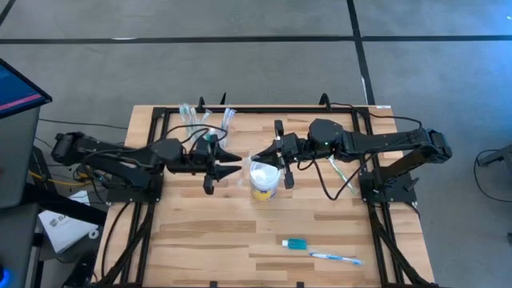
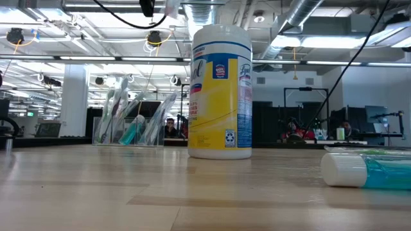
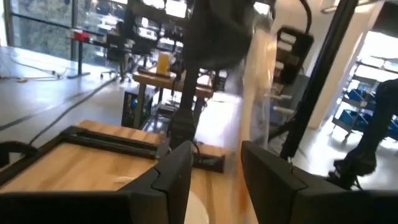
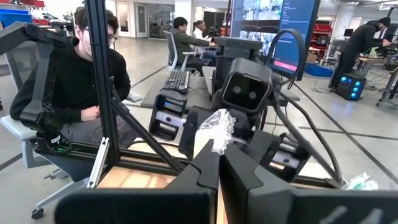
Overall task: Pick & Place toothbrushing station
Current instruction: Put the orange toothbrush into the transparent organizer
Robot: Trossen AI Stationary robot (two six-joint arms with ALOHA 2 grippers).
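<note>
Yellow-banded white tub (image 2: 221, 93); see-through station (image 2: 131, 120); teal-blue tube (image 2: 367, 171)

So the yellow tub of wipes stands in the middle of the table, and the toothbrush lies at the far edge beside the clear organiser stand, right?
Not quite. The yellow tub of wipes does stand mid-table, but the toothbrush lies at the near edge, apart from the clear organiser stand, which is at the far edge. The high view shows it.

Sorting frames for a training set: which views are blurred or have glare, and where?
Left wrist view: motion-smeared, the pale upright streak beyond the left gripper is unreadable. Low view: the toothpaste tube close to the lens is soft, ceiling lights glare, and the toothbrushing station reads hazy. High view: even light, sharp. Right wrist view: the right gripper up close is soft, the room sharper.
</note>
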